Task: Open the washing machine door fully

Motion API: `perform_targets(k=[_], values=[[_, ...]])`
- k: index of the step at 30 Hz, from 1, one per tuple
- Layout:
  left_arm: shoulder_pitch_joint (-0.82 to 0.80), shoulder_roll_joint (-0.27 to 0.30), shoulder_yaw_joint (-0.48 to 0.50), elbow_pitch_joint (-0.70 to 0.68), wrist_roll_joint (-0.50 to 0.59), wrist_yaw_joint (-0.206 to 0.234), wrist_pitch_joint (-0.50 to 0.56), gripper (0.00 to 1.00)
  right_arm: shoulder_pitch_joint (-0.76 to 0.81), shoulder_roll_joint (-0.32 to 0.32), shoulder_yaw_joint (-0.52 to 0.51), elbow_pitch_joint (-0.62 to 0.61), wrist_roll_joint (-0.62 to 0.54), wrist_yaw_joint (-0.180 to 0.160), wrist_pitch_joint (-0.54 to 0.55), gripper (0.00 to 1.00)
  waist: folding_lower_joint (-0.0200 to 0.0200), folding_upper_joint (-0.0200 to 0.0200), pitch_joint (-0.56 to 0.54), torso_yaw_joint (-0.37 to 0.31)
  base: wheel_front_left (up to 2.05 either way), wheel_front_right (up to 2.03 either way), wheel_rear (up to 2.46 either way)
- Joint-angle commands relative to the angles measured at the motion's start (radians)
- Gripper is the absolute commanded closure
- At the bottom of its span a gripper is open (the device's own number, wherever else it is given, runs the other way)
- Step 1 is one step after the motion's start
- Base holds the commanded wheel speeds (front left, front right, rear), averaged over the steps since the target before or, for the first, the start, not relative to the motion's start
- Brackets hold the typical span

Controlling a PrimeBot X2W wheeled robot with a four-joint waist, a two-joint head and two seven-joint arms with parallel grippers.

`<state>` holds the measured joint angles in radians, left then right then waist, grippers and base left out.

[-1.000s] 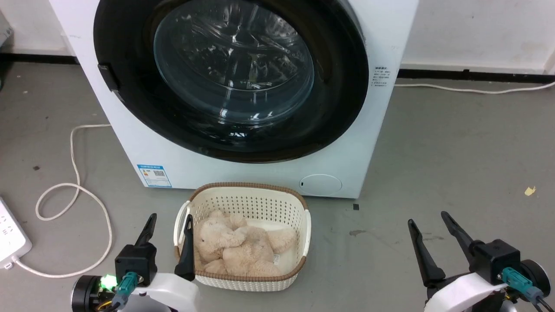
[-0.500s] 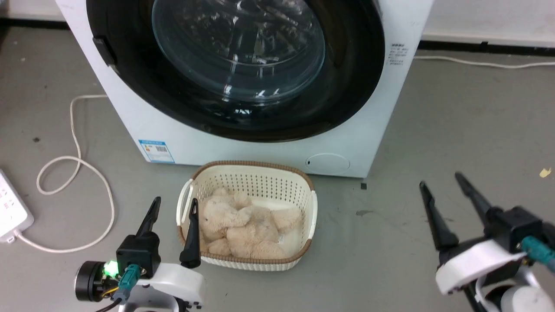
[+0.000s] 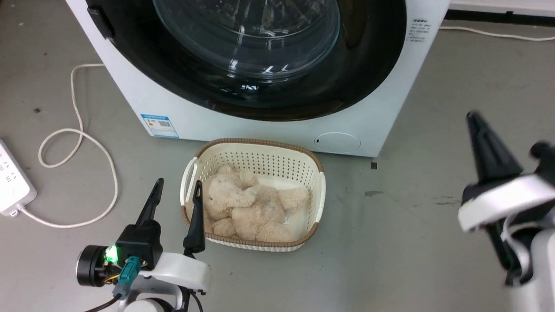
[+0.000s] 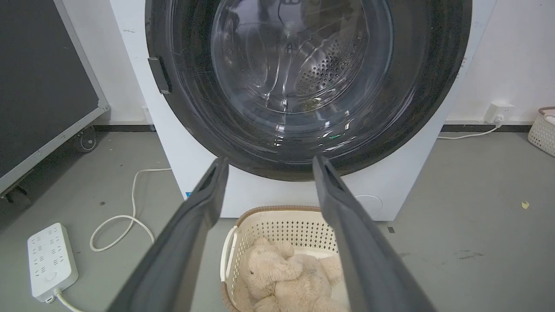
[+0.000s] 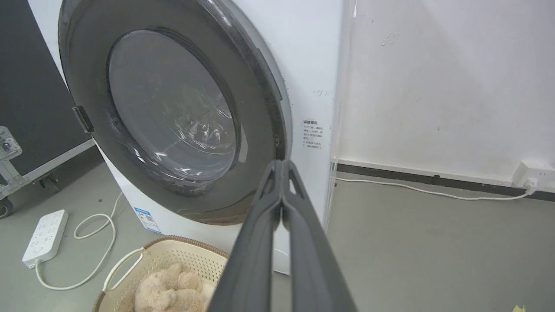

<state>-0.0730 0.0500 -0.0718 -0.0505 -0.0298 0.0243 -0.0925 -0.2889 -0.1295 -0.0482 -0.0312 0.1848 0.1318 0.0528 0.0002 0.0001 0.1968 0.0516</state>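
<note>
- One claw, the left gripper (image 4: 269, 159), is gaping (beside the basket (image 3: 260, 143)).
- The right gripper (image 5: 282, 164) is clenching on nothing.
- The washing machine door (image 3: 260, 43) is sitting closed.

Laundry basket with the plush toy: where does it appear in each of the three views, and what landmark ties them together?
Head view: basket at centre, just below the washing machine front.
Left wrist view: basket at bottom centre, cut by the edge.
Right wrist view: basket at bottom left, cut by the edge.
Shared landmark: white power strip on the floor, left of the basket throughout.
</note>
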Motion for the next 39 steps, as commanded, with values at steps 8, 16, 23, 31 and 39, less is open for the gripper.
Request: perform_targets(k=[8, 16, 23, 31, 39], values=[[-0.037, 0.0, -0.018, -0.018, -0.007, 0.011, -0.028, 0.0, -0.181, 0.015, -0.072, 0.078, 0.104, -0.001, 0.067, 1.0, -0.0002, -0.0001, 0.045, 0.015, 0.0, 0.0, 0.0], [-0.06, 0.0, -0.033, -0.027, -0.016, 0.02, -0.045, 0.0, -0.362, 0.043, -0.139, 0.207, 0.182, -0.001, 0.158, 1.0, -0.0002, -0.0001, 0.094, 0.028, 0.0, 0.0, 0.0], [-0.079, 0.0, -0.049, -0.036, -0.02, 0.027, -0.059, 0.0, -0.512, 0.051, -0.22, 0.32, 0.283, -0.001, 0.268, 1.0, -0.0002, -0.0001, 0.138, 0.044, 0.0, 0.0, 0.0], [-0.097, 0.0, -0.068, -0.045, -0.022, 0.034, -0.076, 0.0, -0.671, 0.061, -0.33, 0.475, 0.391, -0.001, 0.41, 1.0, -0.0002, -0.0001, 0.178, 0.063, 0.0, 0.0, 0.0], [-0.111, 0.0, -0.092, -0.053, -0.03, 0.045, -0.093, 0.0, -0.846, 0.053, -0.443, 0.644, 0.428, -0.001, 0.55, 1.0, -0.0002, -0.0001, 0.213, 0.086, 0.0, 0.0, 0.0]])
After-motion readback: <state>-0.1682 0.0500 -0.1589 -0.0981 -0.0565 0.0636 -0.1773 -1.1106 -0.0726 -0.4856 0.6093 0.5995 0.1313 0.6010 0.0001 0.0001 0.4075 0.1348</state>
